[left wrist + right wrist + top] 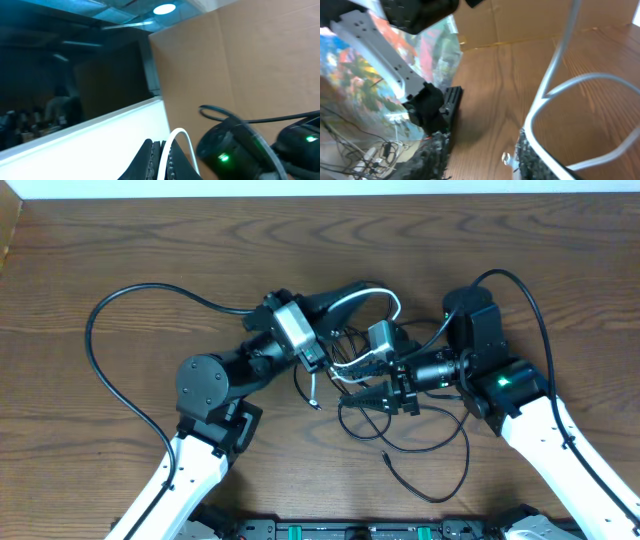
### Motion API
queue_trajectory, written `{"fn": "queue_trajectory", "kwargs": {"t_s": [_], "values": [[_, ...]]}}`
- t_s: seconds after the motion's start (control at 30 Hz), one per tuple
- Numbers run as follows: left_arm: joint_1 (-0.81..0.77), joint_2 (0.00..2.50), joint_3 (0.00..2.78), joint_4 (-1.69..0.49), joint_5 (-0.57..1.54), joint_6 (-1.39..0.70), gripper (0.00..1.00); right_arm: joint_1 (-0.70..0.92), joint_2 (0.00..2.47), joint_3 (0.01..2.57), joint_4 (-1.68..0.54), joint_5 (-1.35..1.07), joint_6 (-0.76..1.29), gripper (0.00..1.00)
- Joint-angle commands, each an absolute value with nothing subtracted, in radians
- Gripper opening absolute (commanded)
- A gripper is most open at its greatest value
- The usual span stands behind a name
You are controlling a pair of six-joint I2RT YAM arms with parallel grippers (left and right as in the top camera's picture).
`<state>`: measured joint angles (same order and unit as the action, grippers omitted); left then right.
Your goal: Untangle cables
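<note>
The wooden table [100, 240] fills the overhead view. The left arm [205, 385] reaches in from 7 o'clock and the right arm [490, 340] from 5 o'clock, and they meet near the centre.

The left end effector [352, 288] points toward 2 o'clock. In its wrist view it [161, 160] is closed, with the white strand [180, 135] arching out from between its fingers, so it appears to be gripping that strand.

The right end effector [375, 395] points toward 9 o'clock. From its own camera it [480, 150] stands apart with bare table between the fingers. The white strand [555, 65] runs close along one finger but does not look clamped.

The cables [400, 425] lie at the table's centre, under and around both end effectors. The black loops spread from the right end effector toward 5 o'clock, with their long run heading roughly from 11 to 5. The white strand [370, 293] arcs at 12 o'clock of them, running from 9 to 3.

The right arm is clearly the nearer to the black loops. The coming move, though, brings the held white strand to the right end effector and leaves them where they are.

One small plug tip [385, 455] lies loose at 6 o'clock.
</note>
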<state>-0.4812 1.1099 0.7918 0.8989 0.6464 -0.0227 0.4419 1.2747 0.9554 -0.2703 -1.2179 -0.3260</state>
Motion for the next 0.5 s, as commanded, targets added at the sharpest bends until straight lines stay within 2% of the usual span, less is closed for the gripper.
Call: {"fn": "queue_trajectory", "kwargs": {"t_s": [0.0,0.47], "values": [[-0.527,1.112,0.806,0.907,0.68,-0.032,0.08,0.453,1.285,0.967,-0.262,-1.123,-0.337,0.38],[-0.619,1.111,0.806,0.908,0.699,-0.031,0.08,0.453,1.289,0.967,-0.088,-1.096,-0.338,0.32]]}}
